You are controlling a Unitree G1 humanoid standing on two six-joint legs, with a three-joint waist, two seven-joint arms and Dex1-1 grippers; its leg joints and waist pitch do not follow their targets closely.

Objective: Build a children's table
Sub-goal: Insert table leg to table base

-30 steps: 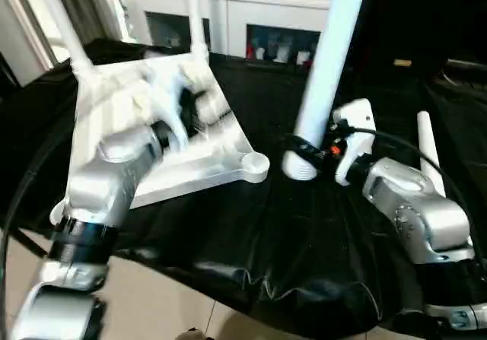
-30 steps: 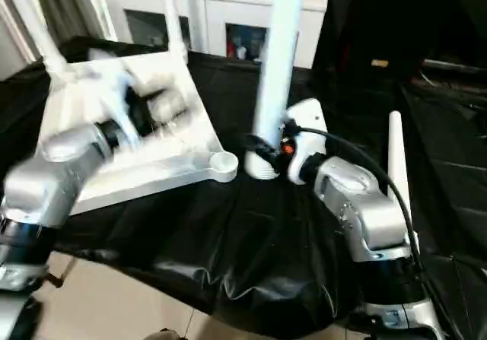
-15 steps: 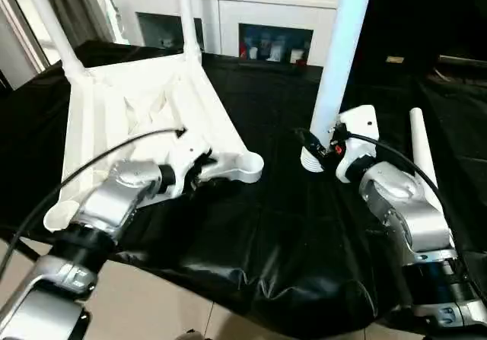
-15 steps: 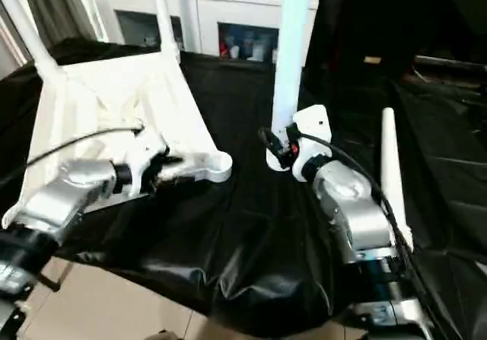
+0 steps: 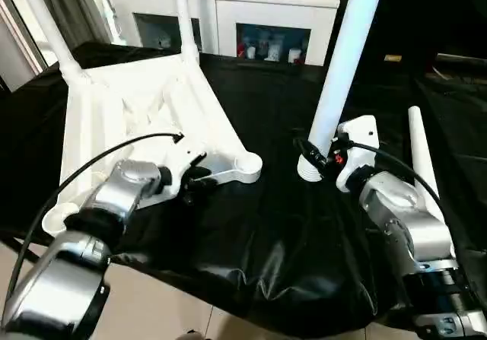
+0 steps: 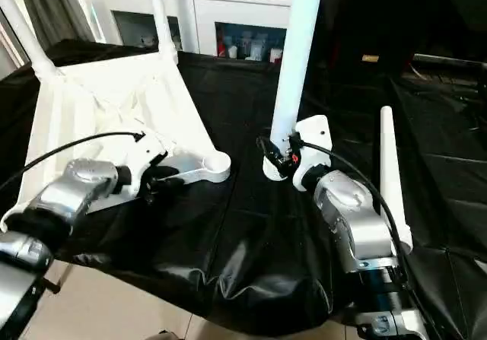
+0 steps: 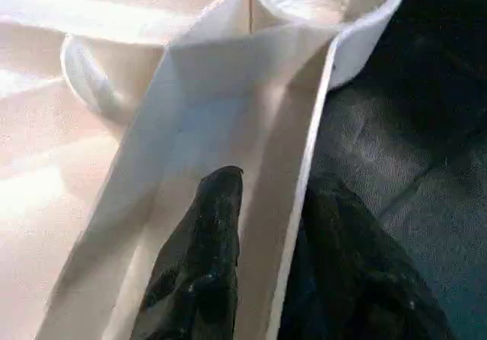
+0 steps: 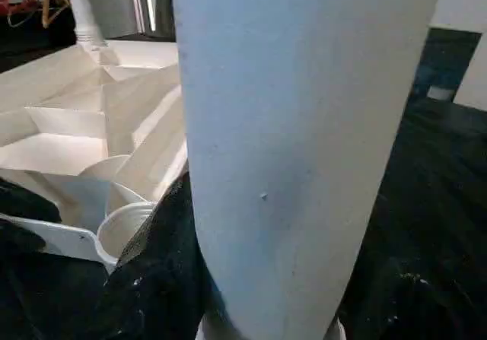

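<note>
Both forearms silver metal, rounded, w/ black joint bands. White wrist housing by right gripper (image 5: 313,156), small red/orange spot on it. Thin black cables loop to both wrists. Left gripper (image 5: 196,180): black fingers (image 7: 199,271).

A black cloth (image 5: 274,241) covers the work table and hangs over its near edge. Below it is a pale tiled floor (image 5: 167,313). Far behind stands a white cabinet (image 5: 228,5) with open shelves holding small things. On the far left hangs a grey curtain (image 5: 72,9).
</note>
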